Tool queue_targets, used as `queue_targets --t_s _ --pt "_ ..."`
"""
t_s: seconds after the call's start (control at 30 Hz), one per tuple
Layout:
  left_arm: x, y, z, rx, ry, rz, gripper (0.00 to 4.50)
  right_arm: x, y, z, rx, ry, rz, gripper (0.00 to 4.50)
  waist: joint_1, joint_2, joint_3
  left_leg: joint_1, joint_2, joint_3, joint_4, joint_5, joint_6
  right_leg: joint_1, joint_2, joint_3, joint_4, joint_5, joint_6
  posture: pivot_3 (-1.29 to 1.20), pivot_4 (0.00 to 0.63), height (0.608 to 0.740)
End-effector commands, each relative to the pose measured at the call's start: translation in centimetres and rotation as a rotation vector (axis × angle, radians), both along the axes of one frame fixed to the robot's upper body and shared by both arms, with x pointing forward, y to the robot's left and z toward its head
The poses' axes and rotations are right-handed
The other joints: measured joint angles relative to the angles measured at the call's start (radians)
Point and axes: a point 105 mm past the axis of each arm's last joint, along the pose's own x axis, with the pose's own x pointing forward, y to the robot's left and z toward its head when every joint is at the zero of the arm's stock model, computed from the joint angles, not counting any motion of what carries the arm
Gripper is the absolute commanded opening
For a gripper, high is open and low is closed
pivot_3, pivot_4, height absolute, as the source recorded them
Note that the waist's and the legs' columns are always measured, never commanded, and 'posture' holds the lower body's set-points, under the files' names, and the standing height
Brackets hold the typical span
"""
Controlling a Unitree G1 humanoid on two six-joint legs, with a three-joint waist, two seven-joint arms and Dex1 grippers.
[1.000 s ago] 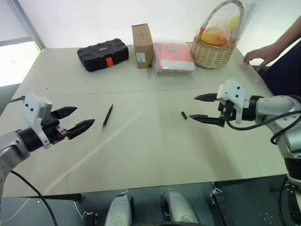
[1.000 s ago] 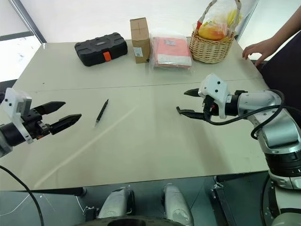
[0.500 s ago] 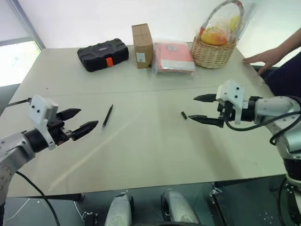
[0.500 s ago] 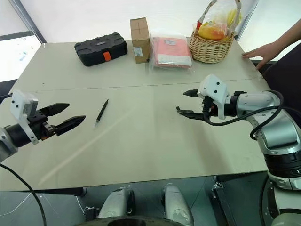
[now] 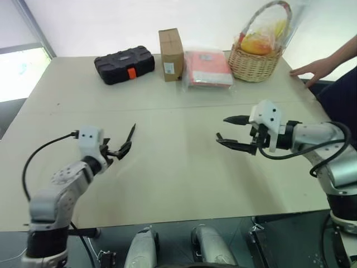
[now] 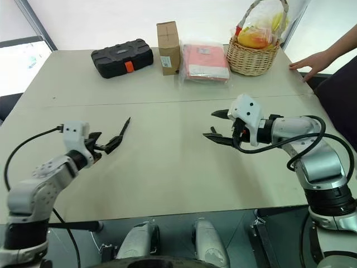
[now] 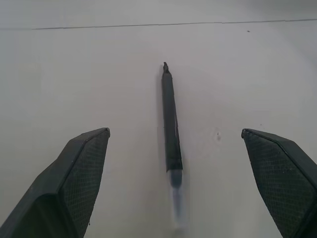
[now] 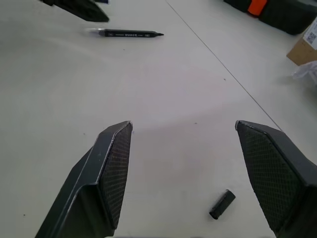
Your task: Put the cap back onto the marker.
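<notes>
My left gripper (image 5: 119,149) now down and forward at marker (image 5: 130,134) on table (image 5: 178,184), jaws wide, empty. Cap (image 8: 221,204) lies ahead of my right gripper (image 5: 230,133), unmoved, spread, holding nothing.

The table (image 5: 184,184) has a pale beige top with a thin seam line running across it, side to side. Four items stand in a row along its far edge. A black hard case (image 5: 124,64) with an orange latch lies flat at the left end. Just beside it, a small brown cardboard box (image 5: 170,46) stands upright, with a white label on its near face. Next to the box lies a flat red package (image 5: 207,68) in clear wrap. At the right end stands a woven wicker basket (image 5: 254,62) with a tall handle; it holds yellow and orange contents, possibly fruit, under clear film. A person's hand (image 5: 311,68) rests at the table's far right edge.
</notes>
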Motion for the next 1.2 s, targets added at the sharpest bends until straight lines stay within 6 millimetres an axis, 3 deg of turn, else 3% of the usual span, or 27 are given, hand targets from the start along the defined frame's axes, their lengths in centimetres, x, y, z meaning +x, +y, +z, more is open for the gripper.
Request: queue_targets --t_s 0.03,0.37,1.03,1.13,1.2 --pt "0.9 -0.6 0.7 0.012 -0.011 0.028 4.45 -0.5 0.5 0.7 0.009 -0.036 0.016 3.44 -0.001 0.000 0.000 0.000 0.000 0.000 0.000 0.000 0.000 0.000 0.000 0.000 0.000 0.000 0.000 0.00 0.150 0.740" --pt "2.3 0.1 -0.7 0.040 0.072 0.094 4.45 -0.8 0.7 0.7 0.017 -0.049 0.003 3.44 -0.001 0.000 0.000 0.000 0.000 -0.001 0.000 0.000 0.000 0.000 0.001 -0.001 0.000 0.000 0.001 0.00 0.150 0.740" --pt "2.0 -0.4 -3.8 0.150 0.199 0.022 4.45 -1.0 1.0 0.7 0.026 -0.066 -0.015 3.44 0.002 0.002 -0.001 0.001 -0.002 -0.002 0.001 0.000 0.000 0.002 0.000 -0.002 0.000 0.001 0.001 0.00 0.150 0.740" --pt "1.8 -0.2 -4.3 0.166 0.215 0.018 3.68 -1.0 1.0 0.8 0.027 -0.069 -0.015 3.44 0.001 0.002 -0.001 0.001 -0.002 -0.002 0.001 0.000 0.000 0.002 0.000 -0.002 0.000 0.001 0.002 0.00 0.150 0.740" --pt "1.8 -0.2 -4.7 0.171 0.225 0.012 2.72 -0.9 1.0 0.8 0.026 -0.070 -0.014 3.44 0.001 0.002 -0.002 0.001 -0.002 -0.002 0.001 0.000 0.000 0.002 0.000 -0.002 0.000 0.001 0.002 0.00 0.150 0.740"
